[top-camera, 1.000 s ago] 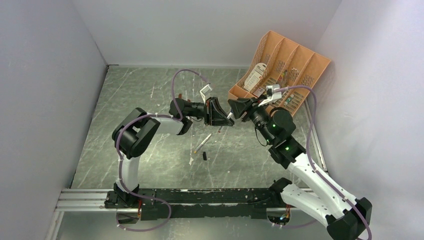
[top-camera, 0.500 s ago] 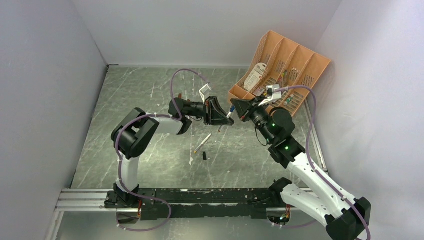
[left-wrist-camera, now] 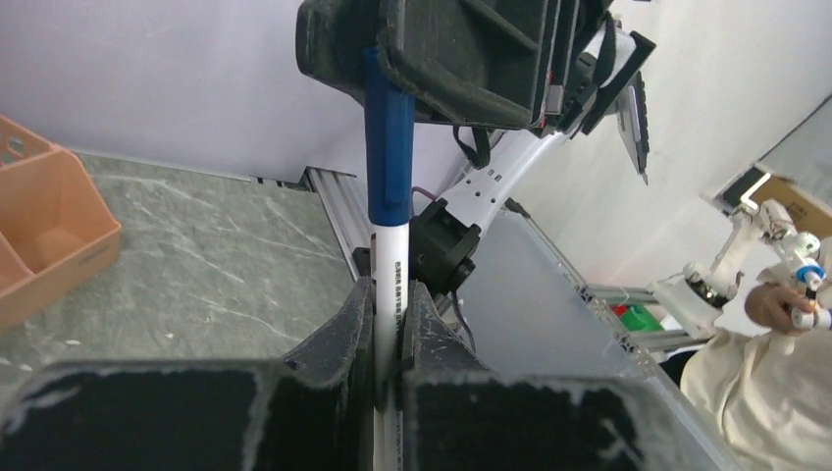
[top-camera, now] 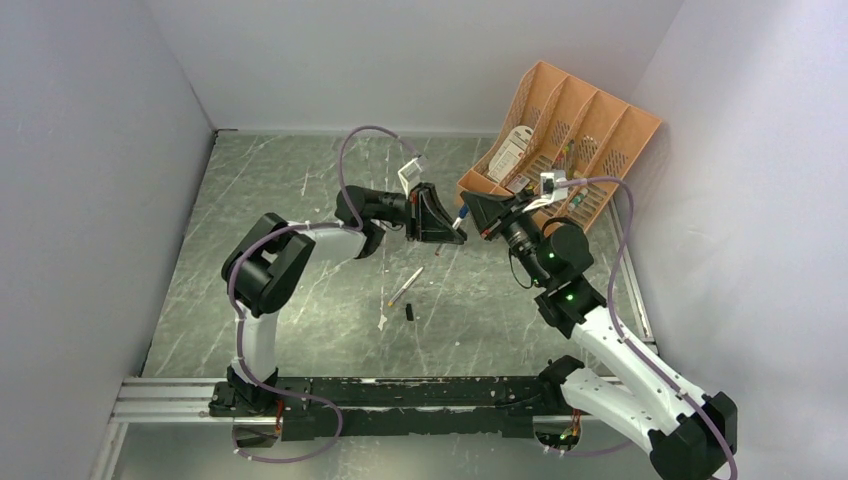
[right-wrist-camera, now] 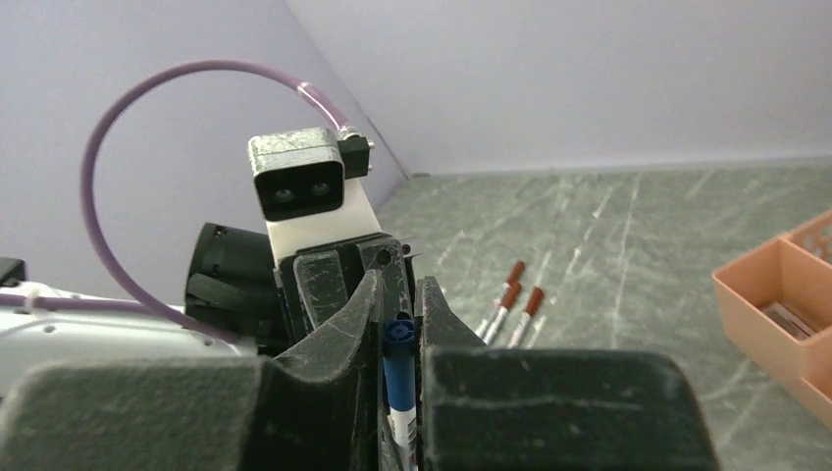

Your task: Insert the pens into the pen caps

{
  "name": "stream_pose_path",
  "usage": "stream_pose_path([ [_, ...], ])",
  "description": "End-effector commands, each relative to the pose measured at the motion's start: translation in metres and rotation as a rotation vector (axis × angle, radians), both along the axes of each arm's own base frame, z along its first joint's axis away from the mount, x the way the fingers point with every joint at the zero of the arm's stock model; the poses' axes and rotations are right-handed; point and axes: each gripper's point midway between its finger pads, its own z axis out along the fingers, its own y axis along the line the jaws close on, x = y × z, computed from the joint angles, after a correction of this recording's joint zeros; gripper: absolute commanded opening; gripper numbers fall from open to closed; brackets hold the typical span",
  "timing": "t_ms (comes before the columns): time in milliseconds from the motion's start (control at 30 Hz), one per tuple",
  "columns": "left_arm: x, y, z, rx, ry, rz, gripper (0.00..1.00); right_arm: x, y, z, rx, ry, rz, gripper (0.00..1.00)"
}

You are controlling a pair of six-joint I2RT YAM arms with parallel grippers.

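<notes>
Two grippers meet above the middle of the table (top-camera: 300,200), both held clear of its surface. The left gripper (left-wrist-camera: 392,299) has its jaws clamped together on the white barrel of a pen (left-wrist-camera: 392,260), which stands upright between the pads in the left wrist view. A blue cap (left-wrist-camera: 389,147) sits over the far end of this pen, and its edge meets the white barrel. The right gripper (right-wrist-camera: 399,294) faces the left one from the opposite side. Its jaws are closed on the blue cap, and the end of the cap shows between the fingers in the right wrist view. In the top view the pen and cap span the short space between the two grippers, tilted, with the blue end toward the right gripper.

A loose pen (top-camera: 405,287) lies diagonally on the table, nearer the arm bases. A small dark cap (top-camera: 410,313) lies just beside its near end, apart from it. Three red-tipped pens (right-wrist-camera: 509,294) lie side by side on the table beyond the left gripper; they are visible in the right wrist view only. An orange tray (top-camera: 565,140) with slotted compartments leans against the right wall at the far corner. It holds papers and small items too small to identify.
</notes>
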Motion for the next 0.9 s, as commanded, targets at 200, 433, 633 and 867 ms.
stream_pose_path([
  [200, -0.004, 0.006, 0.124, -0.375, -0.351, 0.035, 0.07, -0.042, 0.031, -0.133, -0.13, 0.36, 0.235, 0.0],
  [433, -0.007, 0.008, 0.147, -0.424, -0.392, 0.019, 0.07, -0.042, 0.036, -0.156, -0.134, 0.416, 0.254, 0.0],
  [633, -0.006, 0.008, 0.165, -0.44, -0.43, 0.04, 0.07, -0.043, 0.04, -0.176, -0.155, 0.461, 0.268, 0.0],
  [867, -0.004, 0.008, 0.182, -0.487, -0.43, 0.026, 0.07, -0.047, 0.043, -0.198, -0.172, 0.513, 0.274, 0.0],
])
